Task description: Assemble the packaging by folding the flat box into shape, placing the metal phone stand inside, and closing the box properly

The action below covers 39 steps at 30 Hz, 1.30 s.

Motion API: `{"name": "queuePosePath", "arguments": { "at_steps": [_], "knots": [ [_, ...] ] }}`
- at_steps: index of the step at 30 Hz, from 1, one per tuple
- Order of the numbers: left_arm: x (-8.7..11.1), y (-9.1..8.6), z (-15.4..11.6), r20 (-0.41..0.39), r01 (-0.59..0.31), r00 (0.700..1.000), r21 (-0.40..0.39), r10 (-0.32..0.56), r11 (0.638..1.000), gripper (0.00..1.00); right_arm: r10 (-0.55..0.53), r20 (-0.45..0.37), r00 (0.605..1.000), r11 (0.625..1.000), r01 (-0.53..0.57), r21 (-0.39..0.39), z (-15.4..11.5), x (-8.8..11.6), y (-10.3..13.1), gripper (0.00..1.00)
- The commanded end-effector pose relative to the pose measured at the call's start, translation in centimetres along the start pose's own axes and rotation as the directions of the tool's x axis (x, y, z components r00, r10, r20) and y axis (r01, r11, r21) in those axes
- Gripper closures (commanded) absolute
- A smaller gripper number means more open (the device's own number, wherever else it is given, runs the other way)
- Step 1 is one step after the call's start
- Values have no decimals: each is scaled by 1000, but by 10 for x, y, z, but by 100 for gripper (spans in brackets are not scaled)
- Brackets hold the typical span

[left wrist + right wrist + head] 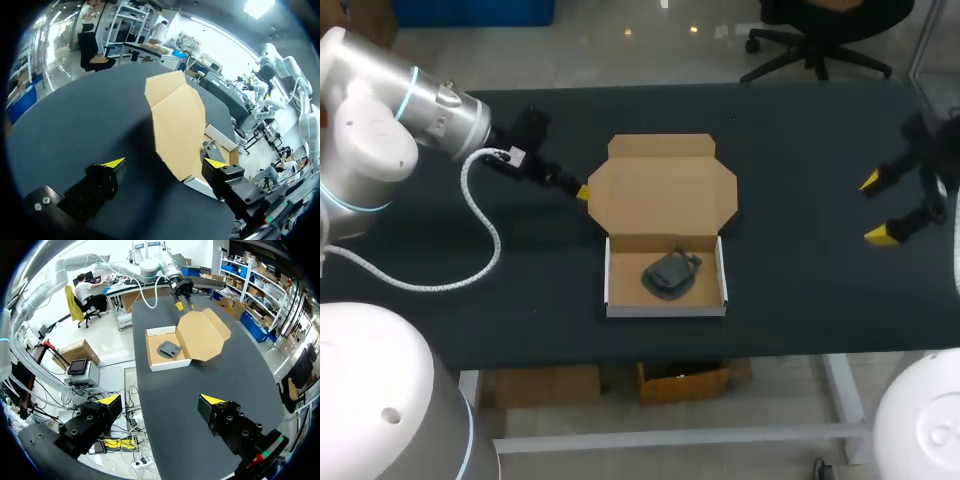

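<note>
The cardboard box [666, 302] sits mid-table, a white-walled tray with its brown lid [663, 188] lying open and flat behind it. The dark grey metal phone stand [671, 273] lies inside the tray. My left gripper [580, 191] is at the lid's left edge; in the left wrist view the gripper [165, 163] is open, the lid's [177, 117] near corner between its fingers without being pinched. My right gripper [876, 208] hangs open and empty far off to the right. From its wrist view the gripper [160, 399] looks at the box [159, 362], stand [169, 348] and lid [201, 334] well ahead.
The black table [800, 140] carries nothing else. A white coiled cable [480, 225] loops from my left arm down over the table's left part. Open table surface lies between the box and my right gripper.
</note>
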State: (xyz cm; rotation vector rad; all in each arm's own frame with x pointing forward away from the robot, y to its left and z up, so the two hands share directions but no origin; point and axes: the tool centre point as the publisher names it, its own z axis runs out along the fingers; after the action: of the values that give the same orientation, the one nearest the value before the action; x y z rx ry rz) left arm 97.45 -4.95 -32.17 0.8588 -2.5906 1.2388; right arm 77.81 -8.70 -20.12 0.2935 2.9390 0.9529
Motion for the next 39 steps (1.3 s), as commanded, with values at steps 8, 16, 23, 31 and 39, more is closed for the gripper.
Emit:
{"name": "queuePosePath", "arguments": {
  "at_steps": [8, 16, 23, 31, 39],
  "knots": [
    [-27, -12, 22, -144, -29, 989, 46, 35, 999, 0, -12, -24, 1000, 1000, 12, 20, 1, -12, 10, 0],
    [-26, -15, 35, -234, -34, 971, 77, 51, 996, 16, -16, -43, 999, 999, 17, 31, 6, -19, 14, 0],
    [-17, -20, 46, -302, -29, 952, 93, 56, 995, 25, -22, -49, 999, 999, 24, 48, 10, -22, 19, 0],
    [-4, -22, 54, -353, -14, 935, 95, 46, 995, 51, -21, -38, 999, 996, 24, 84, 15, -25, 24, 0],
    [6, -21, 57, -363, 3, 931, 79, 26, 997, 60, -24, -37, 999, 996, 27, 89, 16, -25, 25, 0]
  ]
}}
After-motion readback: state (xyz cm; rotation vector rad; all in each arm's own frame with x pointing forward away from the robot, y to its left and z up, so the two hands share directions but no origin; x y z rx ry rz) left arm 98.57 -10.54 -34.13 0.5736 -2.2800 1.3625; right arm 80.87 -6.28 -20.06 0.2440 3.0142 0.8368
